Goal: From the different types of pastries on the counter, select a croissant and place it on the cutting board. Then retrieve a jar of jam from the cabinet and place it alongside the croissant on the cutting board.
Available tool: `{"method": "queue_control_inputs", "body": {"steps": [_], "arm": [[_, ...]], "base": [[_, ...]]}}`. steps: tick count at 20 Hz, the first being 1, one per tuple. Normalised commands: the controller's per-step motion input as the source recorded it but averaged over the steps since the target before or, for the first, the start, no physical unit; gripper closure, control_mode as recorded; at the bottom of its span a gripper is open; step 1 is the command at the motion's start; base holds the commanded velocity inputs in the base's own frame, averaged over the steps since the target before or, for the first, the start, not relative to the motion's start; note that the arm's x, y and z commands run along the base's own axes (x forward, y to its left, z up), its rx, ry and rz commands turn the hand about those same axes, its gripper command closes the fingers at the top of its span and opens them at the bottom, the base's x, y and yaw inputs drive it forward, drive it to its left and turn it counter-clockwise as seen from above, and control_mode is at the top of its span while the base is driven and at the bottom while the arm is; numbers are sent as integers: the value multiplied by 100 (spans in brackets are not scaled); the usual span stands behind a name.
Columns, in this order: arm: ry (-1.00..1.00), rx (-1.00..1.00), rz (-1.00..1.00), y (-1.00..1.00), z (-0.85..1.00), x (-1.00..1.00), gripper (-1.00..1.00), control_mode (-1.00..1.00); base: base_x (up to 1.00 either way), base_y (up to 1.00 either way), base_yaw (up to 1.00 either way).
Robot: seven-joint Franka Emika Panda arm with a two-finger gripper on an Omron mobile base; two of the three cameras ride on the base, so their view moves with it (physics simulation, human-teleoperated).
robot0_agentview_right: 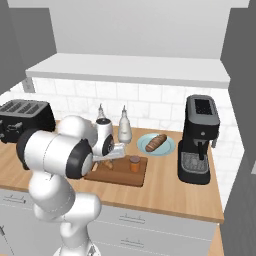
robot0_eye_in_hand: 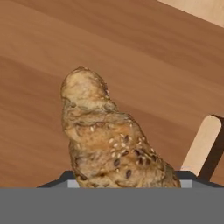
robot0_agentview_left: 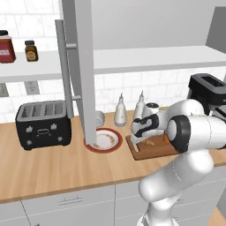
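Note:
The croissant is golden-tan and flaky, and it lies on the dark-brown cutting board close under the hand camera, beside the board's slot handle. My gripper points down right over the croissant at the near left end of the cutting board. Its fingertips are hidden, so their grip is unclear. In the right base view the gripper sits at the croissant. The jar of jam, orange with a brown lid, stands upright on the cutting board to its right. The cabinet door stands open over the counter.
A darker bun rests on a blue plate behind the board. A red-rimmed plate sits left of the board, with two bottles behind it. A toaster is at left and a coffee machine at right. A red jar and an amber jar stand on the shelf.

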Motion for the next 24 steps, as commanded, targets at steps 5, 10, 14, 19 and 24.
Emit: {"method": "queue_control_inputs", "body": {"steps": [5,10,14,19,24], "arm": [[0,0,0,0,53,0,-100,-100],[3,0,0,0,56,0,-100,-100],[7,0,0,0,62,0,-100,-100],[16,0,-2,-20,62,-13,-100,-100],[19,-2,-4,-46,43,-53,-100,-100]], "base": [[0,0,0],[0,0,0],[0,0,0],[0,0,0],[0,0,0]]}}
